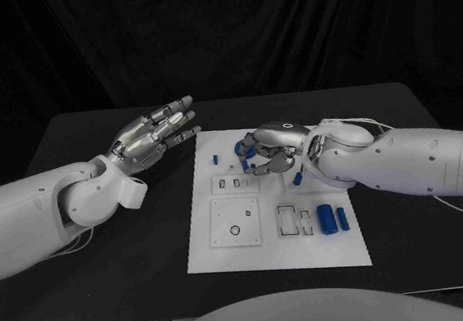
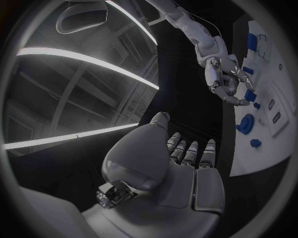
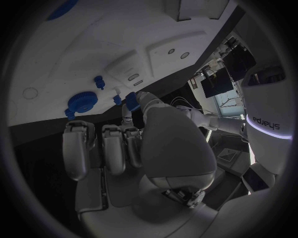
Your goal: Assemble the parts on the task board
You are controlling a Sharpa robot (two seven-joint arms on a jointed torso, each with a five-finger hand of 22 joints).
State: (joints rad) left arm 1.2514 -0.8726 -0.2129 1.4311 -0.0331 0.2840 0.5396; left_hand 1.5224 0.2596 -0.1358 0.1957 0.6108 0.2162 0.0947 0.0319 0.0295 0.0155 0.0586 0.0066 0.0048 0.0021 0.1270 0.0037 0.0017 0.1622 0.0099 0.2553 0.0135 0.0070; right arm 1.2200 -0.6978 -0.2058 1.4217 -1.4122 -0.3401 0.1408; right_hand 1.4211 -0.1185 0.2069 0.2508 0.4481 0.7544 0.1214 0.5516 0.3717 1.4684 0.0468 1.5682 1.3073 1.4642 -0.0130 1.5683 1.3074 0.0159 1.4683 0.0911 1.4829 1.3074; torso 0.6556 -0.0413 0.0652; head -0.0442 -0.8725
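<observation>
Black cloth hangs behind the black surface [image 1: 108, 258], and the white task board [image 1: 275, 256] lies flat in the middle of it.

Your left robot hand [image 1: 153, 138] hangs just off the board's left edge. Its fingers are spread apart and it holds nothing.

Your right robot hand [image 1: 266, 151] is low over the far end of the board. Its fingers curl down among the small blue parts there. In the right wrist view a small blue part [image 3: 131, 100] sits right at a fingertip, but you cannot tell if the hand really holds it or only touches it. A round blue part [image 3: 82, 101] lies on the board just beside it. 2 long blue parts [image 1: 333, 218] lie near the board's right edge, close to the robot.

Watch out here. The blue parts by your right hand are close together, so a curled finger could bump one and knock it away. If the grip is only at the tip, the part could slip and roll off the board. Pushing down hard could also slide the board.
</observation>
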